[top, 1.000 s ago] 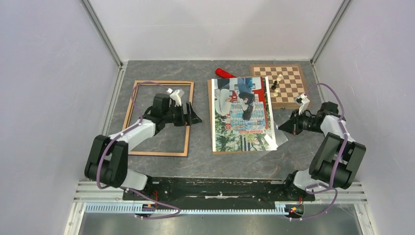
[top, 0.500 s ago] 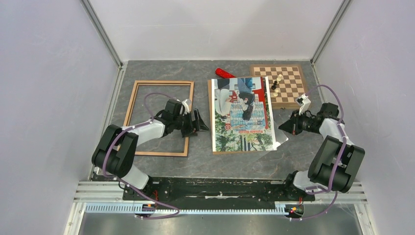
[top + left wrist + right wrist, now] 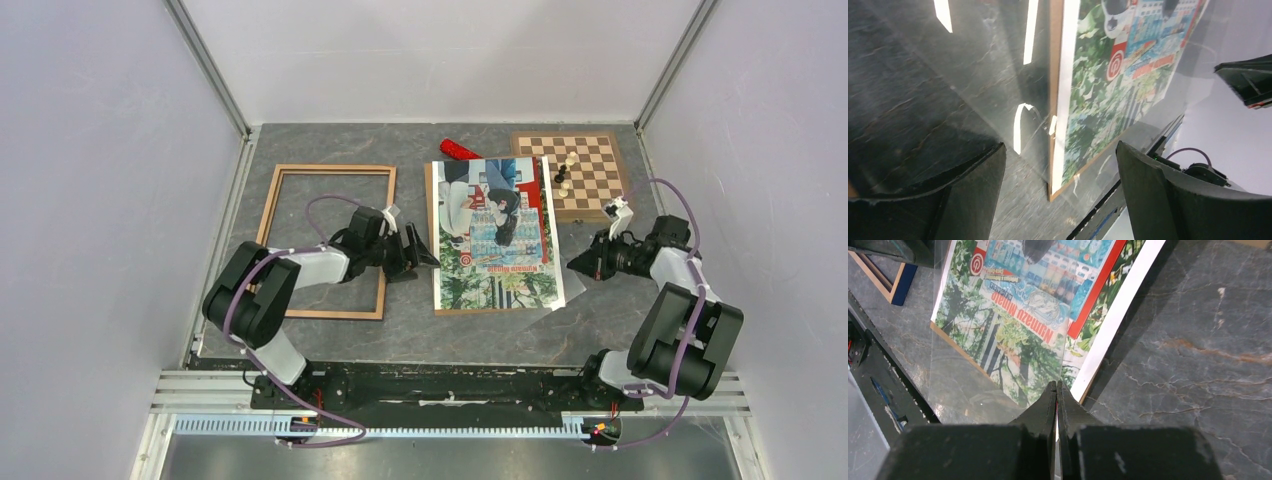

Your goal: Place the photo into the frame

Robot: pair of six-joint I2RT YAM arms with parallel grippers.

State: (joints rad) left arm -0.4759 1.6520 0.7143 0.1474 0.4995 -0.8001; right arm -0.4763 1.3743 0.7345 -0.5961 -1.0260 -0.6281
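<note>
Top view, frame: the frame (image 3: 330, 168) is lying flat on the left of the grey table (image 3: 480, 335), its light wood face showing, with the left arm reaching across it
Top view, photo: the photo (image 3: 495, 235) is lying face up in the middle of the table, just right of the frame and not inside it, resting on a brown board (image 3: 430, 250) whose edge is showing along the photo's left side
Top view, left claw: the left claw (image 3: 424, 256) is sitting between the frame's right rail and the board's left edge
Top view, right claw: the right claw (image 3: 577, 263) is pointing at the photo's right edge, near its front corner
Top view, other things: a chessboard (image 3: 590, 165) is lying at the far right with a few chess pieces (image 3: 566, 172) on its left side, and a red object (image 3: 460, 150) is lying just beyond the photo
Left wrist view, grip: the fingers (image 3: 973, 195) are standing wide apart, holding nothing and framing the board's near corner
Left wrist view, cover: a clear sheet (image 3: 993, 85) is reflecting white strips of light beside the board's edge
Right wrist view, grip: the jaws are pressing together, pinching the clear sheet's edge over the photo's white border
Right wrist view, writing: an upside-down blue banner is reading "Numazu" plus a second word I cannot make out, beside a round red badge; the smaller print is too small to read
</note>
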